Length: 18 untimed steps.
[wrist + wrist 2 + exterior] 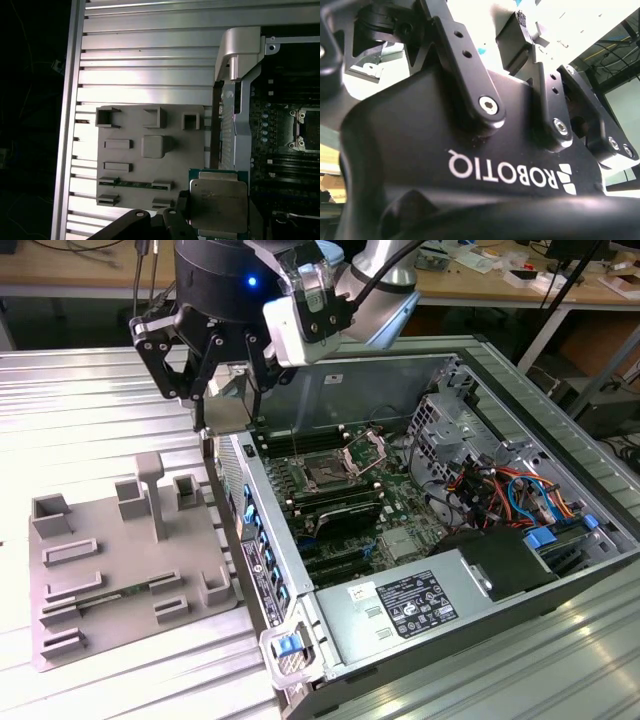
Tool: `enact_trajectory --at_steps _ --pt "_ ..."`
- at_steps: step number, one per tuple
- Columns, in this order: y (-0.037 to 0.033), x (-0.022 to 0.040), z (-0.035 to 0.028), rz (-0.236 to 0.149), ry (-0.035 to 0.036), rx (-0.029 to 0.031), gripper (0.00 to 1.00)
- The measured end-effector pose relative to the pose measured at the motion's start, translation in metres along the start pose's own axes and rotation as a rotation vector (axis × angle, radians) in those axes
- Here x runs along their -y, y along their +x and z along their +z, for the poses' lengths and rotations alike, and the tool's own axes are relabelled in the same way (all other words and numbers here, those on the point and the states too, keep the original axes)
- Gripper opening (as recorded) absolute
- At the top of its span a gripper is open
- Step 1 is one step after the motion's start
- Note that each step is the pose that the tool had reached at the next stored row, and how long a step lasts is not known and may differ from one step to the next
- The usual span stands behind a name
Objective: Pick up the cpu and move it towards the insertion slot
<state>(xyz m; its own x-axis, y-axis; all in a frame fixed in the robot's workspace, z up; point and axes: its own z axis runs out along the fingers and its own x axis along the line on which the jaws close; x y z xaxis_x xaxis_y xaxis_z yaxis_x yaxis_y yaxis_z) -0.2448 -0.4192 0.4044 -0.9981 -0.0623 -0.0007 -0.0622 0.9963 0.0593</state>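
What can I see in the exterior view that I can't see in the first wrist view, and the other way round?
Extra in the exterior view: the robot arm with its gripper above the edge of the computer case, the silver power supply, orange and blue cables and workbenches behind. Extra in the first wrist view: the cpu close up, its silvery top hanging over the case's edge, held by the jaws. Both share the grey tray, the ribbed metal table, the computer case and the insertion slot.
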Motion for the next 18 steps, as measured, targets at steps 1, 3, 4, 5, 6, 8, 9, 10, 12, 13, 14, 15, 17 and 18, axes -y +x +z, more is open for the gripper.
enact_trajectory --at_steps 1,3,4,5,6,8,9,10,12,13,14,15,17,18 --pt "-0.0006 0.0000 0.0000 0.000 0.0000 0.0001 0.55" --pt "-0.0035 0.0002 0.0000 0.000 0.0000 0.0001 0.55" --pt "-0.0040 0.0003 0.0000 0.000 0.0000 0.0001 0.55" --pt "-0.0046 0.0003 0.0000 0.000 0.0000 0.0001 0.55" --pt "-0.0052 0.0003 0.0000 0.000 0.0000 0.0000 0.55" --pt "-0.0072 0.0004 0.0000 0.000 0.0000 0.0000 0.55" --pt "-0.0080 0.0005 0.0000 0.000 0.0000 0.0001 0.55" --pt "-0.0089 0.0005 0.0000 0.000 0.0000 0.0000 0.55" --pt "-0.0103 0.0006 0.0000 0.000 0.0000 0.0000 0.55" --pt "-0.0118 0.0007 -0.0001 0.000 0.0001 0.0000 0.55" --pt "-0.0127 0.0008 0.0000 0.000 0.0000 0.0001 0.55" --pt "-0.0136 0.0009 0.0000 0.000 0.0000 0.0000 0.55" --pt "-0.0146 0.0009 0.0000 0.000 0.0000 0.0001 0.55" --pt "-0.0151 0.0009 0.0000 0.000 0.0000 0.0000 0.55"
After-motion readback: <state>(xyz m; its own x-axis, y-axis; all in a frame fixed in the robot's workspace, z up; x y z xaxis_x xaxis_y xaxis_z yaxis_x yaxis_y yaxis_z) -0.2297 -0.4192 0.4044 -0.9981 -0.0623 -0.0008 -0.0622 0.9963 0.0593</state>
